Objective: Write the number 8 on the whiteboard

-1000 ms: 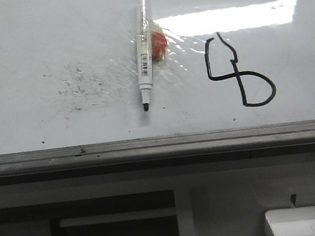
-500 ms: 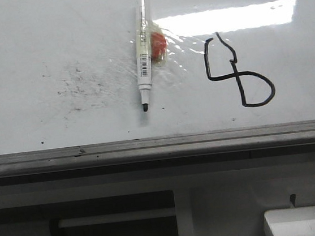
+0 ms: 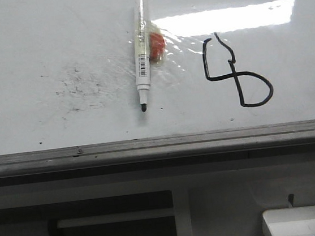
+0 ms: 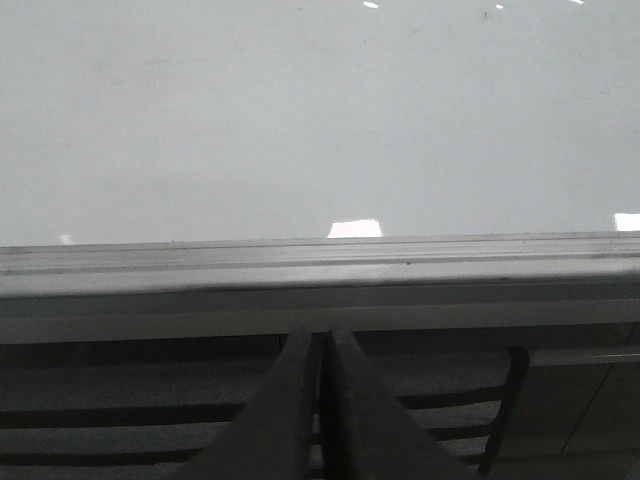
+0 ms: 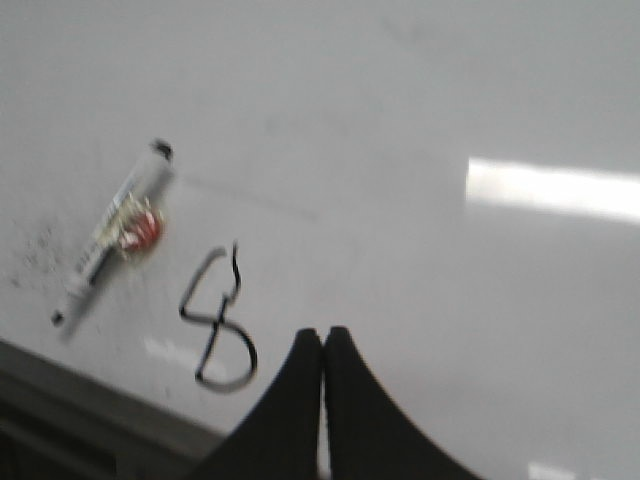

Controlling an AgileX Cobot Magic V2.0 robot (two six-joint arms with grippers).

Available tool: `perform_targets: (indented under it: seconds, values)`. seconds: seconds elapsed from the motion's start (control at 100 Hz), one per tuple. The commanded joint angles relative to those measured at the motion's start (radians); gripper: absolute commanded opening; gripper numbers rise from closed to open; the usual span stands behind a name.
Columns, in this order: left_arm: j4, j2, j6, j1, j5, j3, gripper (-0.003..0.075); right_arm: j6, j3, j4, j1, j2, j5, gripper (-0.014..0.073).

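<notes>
The number 8 (image 3: 237, 75) is a thin black lopsided line on the whiteboard (image 3: 34, 35), right of the middle; it also shows in the right wrist view (image 5: 218, 320). A white marker (image 3: 142, 51) with a black tip lies uncapped on the board left of the 8, beside an orange piece (image 3: 156, 45) under clear wrap; the marker also shows in the right wrist view (image 5: 112, 232). My right gripper (image 5: 323, 332) is shut and empty over the board, right of the 8. My left gripper (image 4: 322, 338) is shut and empty, below the board's edge rail (image 4: 300, 270).
The grey edge rail (image 3: 161, 147) runs along the board's near side. Faint grey smudges (image 3: 80, 87) lie left of the marker. A white box with a bolt (image 3: 306, 223) sits at the lower right below the rail.
The whole front view has shifted very slightly left. Marker and 8 have not moved on the board.
</notes>
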Motion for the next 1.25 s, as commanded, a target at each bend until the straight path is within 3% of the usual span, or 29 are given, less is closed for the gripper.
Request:
perform_targets:
  seconds: [0.0, 0.23, 0.34, 0.62, 1.24]
  values:
    - [0.0, 0.01, -0.01, 0.003, -0.072, 0.039, -0.002, 0.394, -0.003, -0.249, -0.091, -0.012, 0.115, -0.0064]
    - [0.0, 0.01, -0.01, 0.003, -0.072, 0.039, -0.002, 0.389, 0.06, -0.249, -0.294, -0.014, 0.126, -0.0064]
    - [0.0, 0.01, -0.01, 0.003, -0.072, 0.039, -0.002, 0.385, 0.06, -0.249, -0.337, -0.014, 0.124, -0.0064]
    - [0.0, 0.01, -0.01, 0.003, -0.072, 0.039, -0.002, 0.209, 0.06, -0.258, -0.337, -0.022, 0.215, -0.0064]
    - [0.0, 0.01, -0.01, 0.003, -0.072, 0.039, -0.002, 0.206, 0.06, -0.258, -0.337, -0.022, 0.215, -0.0064]
